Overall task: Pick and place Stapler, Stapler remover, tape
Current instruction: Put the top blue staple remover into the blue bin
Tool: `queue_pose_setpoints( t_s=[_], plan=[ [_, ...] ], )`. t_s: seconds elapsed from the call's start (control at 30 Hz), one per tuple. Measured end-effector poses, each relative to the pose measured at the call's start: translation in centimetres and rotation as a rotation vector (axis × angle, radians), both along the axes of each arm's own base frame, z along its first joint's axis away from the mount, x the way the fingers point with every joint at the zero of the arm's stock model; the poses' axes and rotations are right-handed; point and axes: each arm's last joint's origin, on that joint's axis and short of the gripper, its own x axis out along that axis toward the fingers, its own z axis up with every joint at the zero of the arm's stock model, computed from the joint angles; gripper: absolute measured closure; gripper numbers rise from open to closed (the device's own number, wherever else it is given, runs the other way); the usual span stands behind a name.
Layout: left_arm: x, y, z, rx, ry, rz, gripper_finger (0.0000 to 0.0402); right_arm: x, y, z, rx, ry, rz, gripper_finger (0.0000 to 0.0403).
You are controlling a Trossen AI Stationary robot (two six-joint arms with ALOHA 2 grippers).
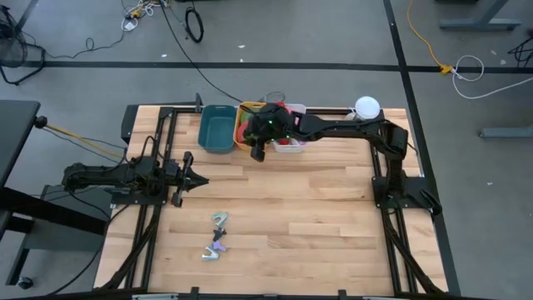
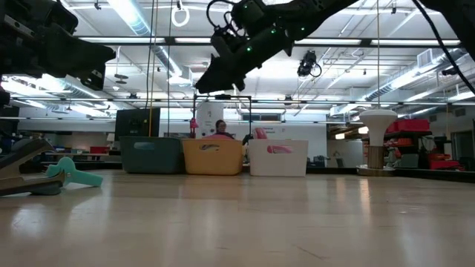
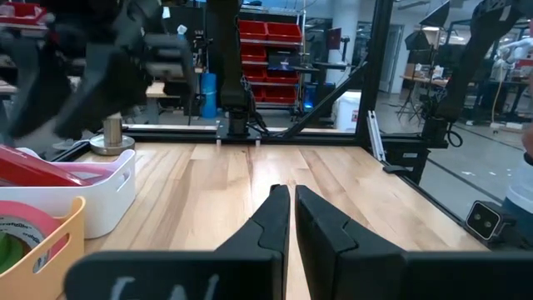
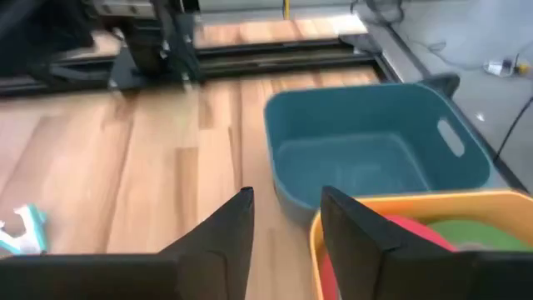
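The green tape (image 4: 476, 234) lies in the yellow bin (image 4: 391, 208) beside a pink-red roll (image 4: 400, 229); the left wrist view shows the pink roll (image 3: 21, 225) there too. A red thing (image 3: 37, 171) rests in the white bin (image 3: 108, 196). Four staple removers (image 1: 220, 220) (image 1: 214, 248) lie on the near part of the table; the teal one (image 2: 73, 175) also shows in the low view. My right gripper (image 4: 287, 208) is open and empty, raised over the yellow bin's near rim (image 1: 258, 150). My left gripper (image 3: 291, 212) is shut and empty at the table's left (image 1: 187, 175).
An empty teal bin (image 4: 379, 158) stands left of the yellow bin, and the three bins line the far edge (image 1: 218, 129). A white lamp-like stand (image 1: 367, 107) sits at the far right. Bare wood (image 1: 316, 208) stretches between the arms.
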Motion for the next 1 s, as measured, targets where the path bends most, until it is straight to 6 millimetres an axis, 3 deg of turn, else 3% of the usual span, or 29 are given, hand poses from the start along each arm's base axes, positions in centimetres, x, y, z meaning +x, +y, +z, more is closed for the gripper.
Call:
queue_pose_setpoints(
  t_s=[0.3,0.57,1.0],
  plan=[
    [0.0,0.0,0.0,0.000,-0.001,0.000,0.0376,-3.3,1.5,-1.2,-0.008,-0.036,0.014,0.0332],
    [0.0,0.0,0.0,0.000,0.000,0.000,0.0376,-7.8,2.7,-2.5,-0.049,-0.077,-0.007,0.0394],
    [0.0,0.0,0.0,0.000,0.000,0.000,0.0376,-15.4,5.7,-3.2,-0.172,-0.155,0.030,0.0401]
  ],
)
